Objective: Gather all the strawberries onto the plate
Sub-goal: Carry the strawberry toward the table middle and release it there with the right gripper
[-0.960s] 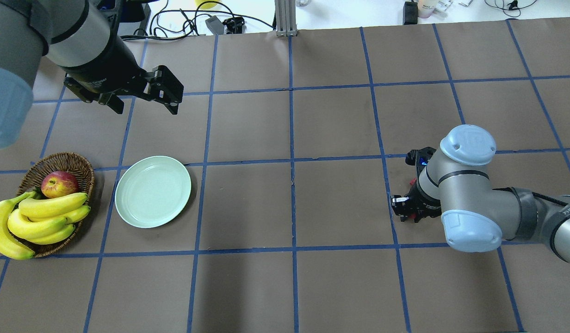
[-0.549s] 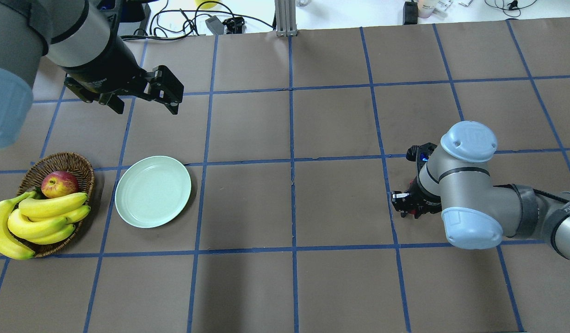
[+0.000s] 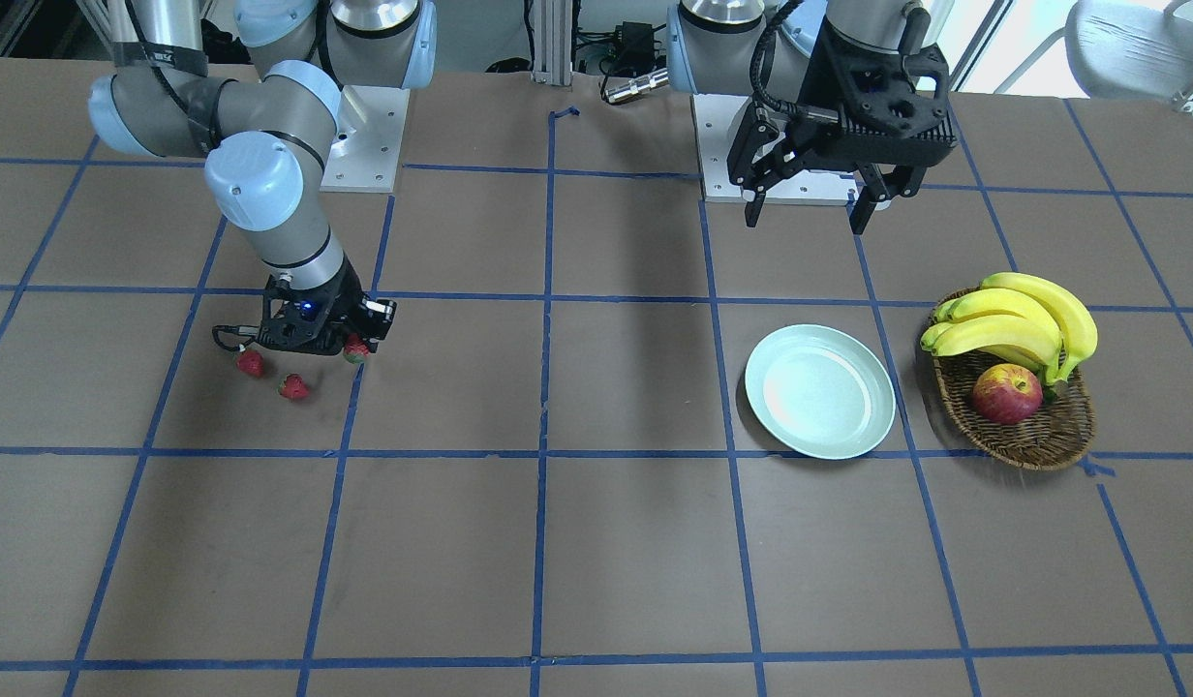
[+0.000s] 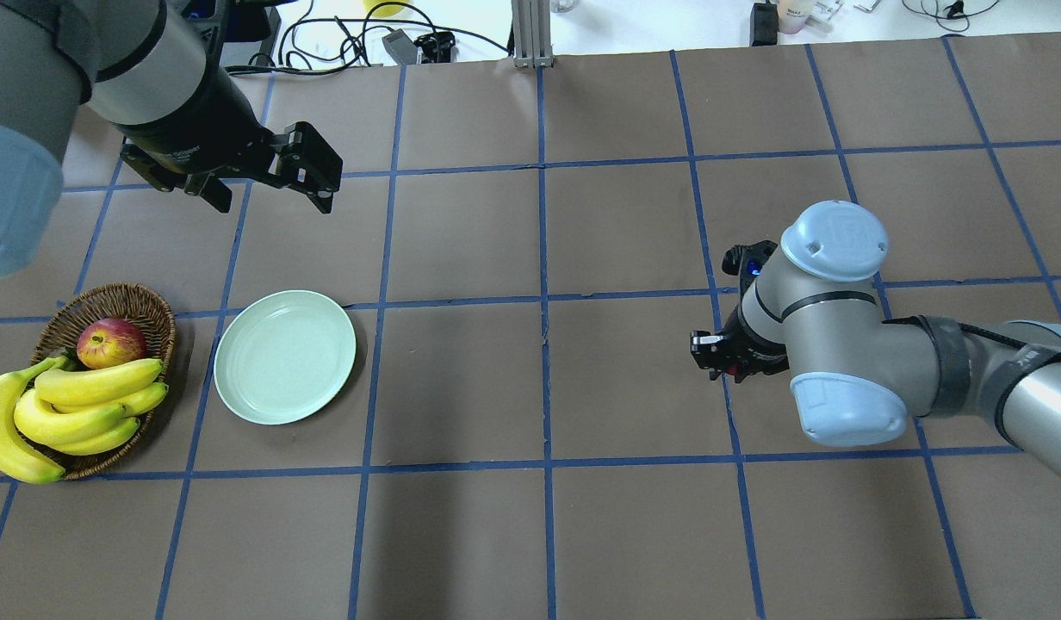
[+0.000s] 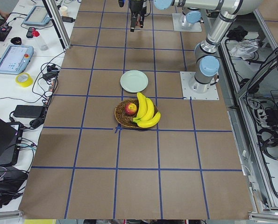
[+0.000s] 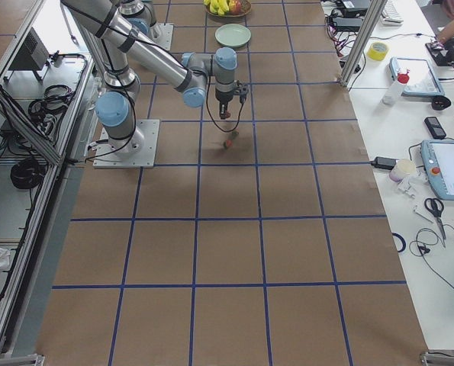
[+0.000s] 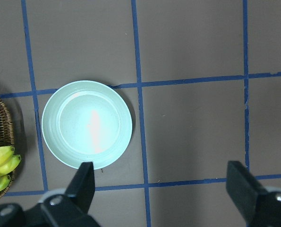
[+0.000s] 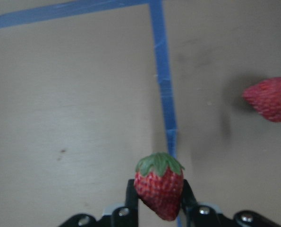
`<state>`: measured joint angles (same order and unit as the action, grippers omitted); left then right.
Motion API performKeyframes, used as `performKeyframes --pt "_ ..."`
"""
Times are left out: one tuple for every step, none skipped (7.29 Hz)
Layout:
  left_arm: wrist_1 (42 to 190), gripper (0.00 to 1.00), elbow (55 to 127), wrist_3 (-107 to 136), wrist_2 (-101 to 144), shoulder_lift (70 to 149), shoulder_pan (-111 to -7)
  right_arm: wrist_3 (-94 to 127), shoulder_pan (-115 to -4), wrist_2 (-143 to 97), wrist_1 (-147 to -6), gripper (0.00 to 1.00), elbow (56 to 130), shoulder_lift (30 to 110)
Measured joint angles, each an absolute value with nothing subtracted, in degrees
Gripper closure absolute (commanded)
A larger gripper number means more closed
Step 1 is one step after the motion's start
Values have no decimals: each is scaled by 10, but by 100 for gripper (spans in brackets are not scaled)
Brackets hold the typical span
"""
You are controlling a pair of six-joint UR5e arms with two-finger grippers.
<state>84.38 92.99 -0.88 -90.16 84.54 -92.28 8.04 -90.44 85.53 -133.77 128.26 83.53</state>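
My right gripper (image 8: pixel 159 203) is shut on a small red strawberry (image 8: pixel 159 185) with a green top and holds it just above the table; it also shows in the front view (image 3: pixel 355 345) and the overhead view (image 4: pixel 725 365). Two more strawberries (image 3: pixel 251 363) (image 3: pixel 292 387) lie on the brown mat close beside it; one shows in the right wrist view (image 8: pixel 270 99). The pale mint-green plate (image 4: pixel 285 356) (image 3: pixel 819 390) is bare and far across the table. My left gripper (image 4: pixel 270 200) (image 7: pixel 164 172) hangs open and empty above the mat beside the plate (image 7: pixel 87 124).
A brown wicker basket (image 4: pixel 148 303) with an apple (image 4: pixel 110 342) and a bunch of bananas (image 4: pixel 65 413) stands right beside the plate. Blue tape lines grid the brown mat. Cables and gear lie beyond the far table edge (image 4: pixel 410 43).
My right arm has moved toward the table's middle, carrying the strawberry away from where the other two lie. My left arm has not moved.
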Motion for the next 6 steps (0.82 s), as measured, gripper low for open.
performKeyframes --pt "844 0 930 -9 -901 845 -923 131 -949 830 -1336 93 1264 824" --pt "844 0 930 -9 -901 845 -923 189 -999 801 -1338 93 1235 798" --pt "844 0 930 -9 -901 846 -923 250 -1049 781 -1340 93 1195 765" --pt "844 0 930 -9 -901 846 -923 299 -1094 772 -1341 91 1147 728" --pt "844 0 930 -9 -901 846 -923 331 -1130 768 -1342 85 1100 691" --pt "844 0 930 -9 -901 846 -923 350 -1154 767 -1342 57 1064 662"
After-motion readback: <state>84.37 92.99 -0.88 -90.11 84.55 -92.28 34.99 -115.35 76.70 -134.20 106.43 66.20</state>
